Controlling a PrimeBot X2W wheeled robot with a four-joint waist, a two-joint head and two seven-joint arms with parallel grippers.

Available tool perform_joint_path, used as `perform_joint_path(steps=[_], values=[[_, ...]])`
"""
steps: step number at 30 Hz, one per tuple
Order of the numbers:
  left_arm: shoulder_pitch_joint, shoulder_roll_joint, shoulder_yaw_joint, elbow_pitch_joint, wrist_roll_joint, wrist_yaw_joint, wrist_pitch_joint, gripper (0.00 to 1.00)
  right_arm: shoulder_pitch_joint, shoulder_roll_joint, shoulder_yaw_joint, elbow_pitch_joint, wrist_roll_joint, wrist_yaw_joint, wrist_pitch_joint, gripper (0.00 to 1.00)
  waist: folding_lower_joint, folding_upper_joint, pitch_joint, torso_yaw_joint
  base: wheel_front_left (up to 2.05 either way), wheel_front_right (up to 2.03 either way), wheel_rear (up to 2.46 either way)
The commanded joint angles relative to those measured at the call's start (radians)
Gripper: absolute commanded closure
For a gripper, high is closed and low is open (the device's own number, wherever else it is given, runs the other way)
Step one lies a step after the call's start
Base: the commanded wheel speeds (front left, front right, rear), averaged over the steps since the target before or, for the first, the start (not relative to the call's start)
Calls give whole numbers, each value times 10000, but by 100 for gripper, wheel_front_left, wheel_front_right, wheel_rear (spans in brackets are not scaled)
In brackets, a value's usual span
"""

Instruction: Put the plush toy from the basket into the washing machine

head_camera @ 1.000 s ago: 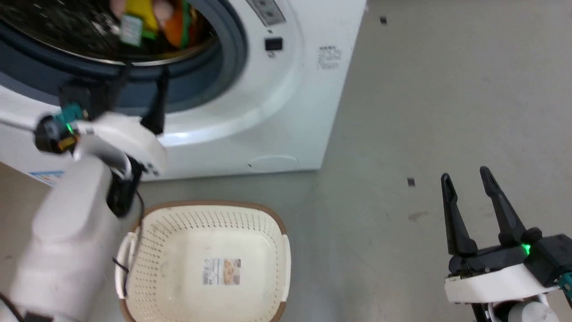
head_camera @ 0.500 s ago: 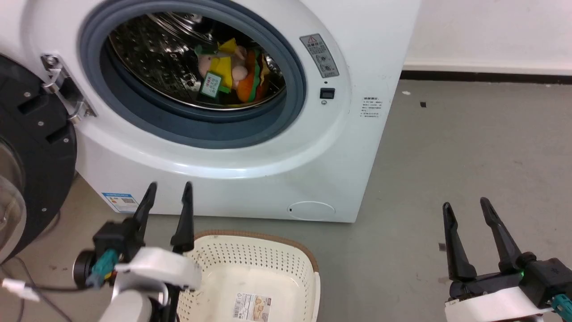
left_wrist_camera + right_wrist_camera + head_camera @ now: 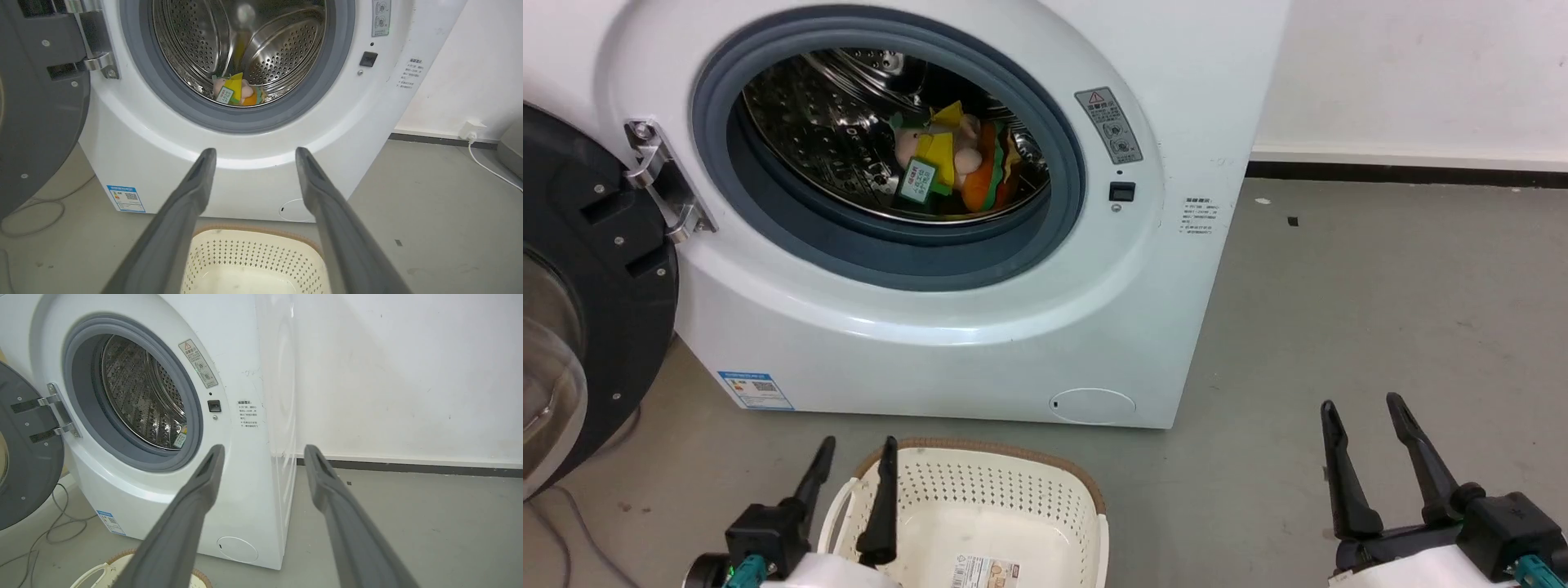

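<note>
The plush toy (image 3: 956, 163) lies inside the steel drum of the washing machine (image 3: 980, 343), orange and yellow with a green tag; the left wrist view has the plush toy (image 3: 237, 90) low in the drum. On the floor in front stands the cream basket (image 3: 980, 510), holding no toy, its label sticker on the bottom. My left gripper (image 3: 856, 455) is open at the basket's left rim, nothing between its fingers. My right gripper (image 3: 1364, 410) is open over the floor at the lower right, also holding nothing.
The black round door (image 3: 580, 327) hangs open at the left on its metal hinge (image 3: 662, 184). A cable (image 3: 53, 535) lies on the floor by the door. White wall with a dark skirting (image 3: 1405, 173) at the back; grey floor (image 3: 1380, 310) lies right of the machine.
The head camera has tilted up, bringing the whole drum opening into view. My left gripper has drawn back from the drum down to the basket, leaving the toy inside.
</note>
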Motion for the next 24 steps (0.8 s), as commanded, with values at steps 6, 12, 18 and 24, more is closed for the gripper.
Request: perform_joint_path(steps=[6,12,18,24], values=[[14,-40,9,12,71,-27,53,100,-12,0,-11,1,-23,0,38,100,2,0,-22,-9,0,0,0],[14,-108,104,-75,234,-50,175,100,-37,0,-15,-1,-87,0,161,100,2,0,-50,-41,0,0,0],[14,-176,200,-163,396,-72,297,100,-62,0,-19,-3,-151,1,285,100,2,0,-78,-72,0,0,0],[13,-244,295,-250,558,-95,420,100,-87,0,-23,-5,-215,1,408,100,2,0,-106,-104,0,0,0]])
